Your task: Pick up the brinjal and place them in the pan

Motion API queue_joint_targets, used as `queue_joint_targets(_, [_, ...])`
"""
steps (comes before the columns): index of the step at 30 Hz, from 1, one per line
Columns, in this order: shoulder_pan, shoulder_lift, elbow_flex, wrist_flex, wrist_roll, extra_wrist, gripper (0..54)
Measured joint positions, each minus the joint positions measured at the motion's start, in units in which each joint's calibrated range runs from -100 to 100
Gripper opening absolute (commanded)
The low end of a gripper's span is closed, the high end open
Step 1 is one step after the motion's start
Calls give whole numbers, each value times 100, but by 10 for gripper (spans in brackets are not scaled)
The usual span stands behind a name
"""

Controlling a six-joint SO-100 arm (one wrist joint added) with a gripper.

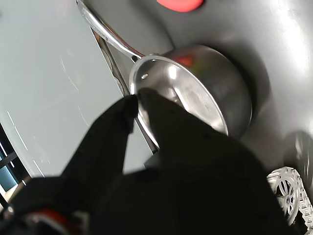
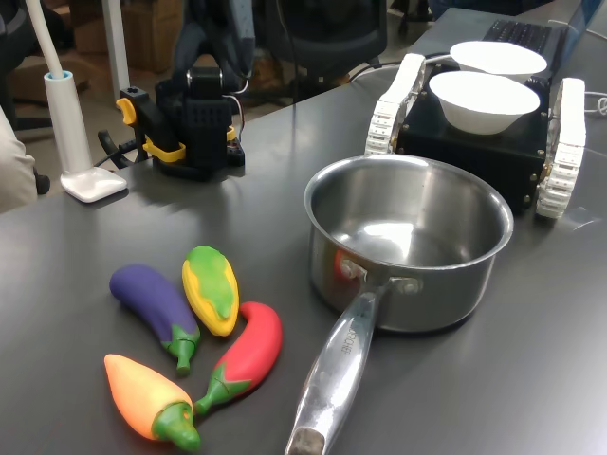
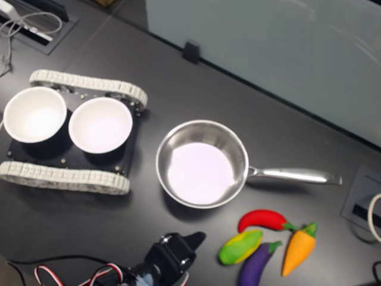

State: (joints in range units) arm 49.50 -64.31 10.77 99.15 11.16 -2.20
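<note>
Evidently nothing is grasped yet: the fingers (image 1: 136, 105) sit nearly pressed together and empty, while the brinjal (image 3: 257, 266) lies on the desk (image 3: 89, 226) beside the empty pan (image 3: 202, 164).

Glossy smooth purple brinjal (image 2: 152, 301), shiny stainless-steel pan (image 2: 408, 232), matt dark grey table (image 2: 531, 379).

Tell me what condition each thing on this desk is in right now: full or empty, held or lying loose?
pan: upright, empty.
brinjal: lying loose on the table, not held.
corn toy: lying loose, beside the brinjal.
red chili toy: lying loose.
orange pepper toy: lying loose.
two white bowls: upright, empty, sitting on the tracked vehicle.
gripper: holding nothing, fingertips almost together.
</note>
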Motion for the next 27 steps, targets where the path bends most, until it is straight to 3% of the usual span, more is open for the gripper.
queue_joint_targets(27, [1782,2685,-2127,0,5,-46,0])
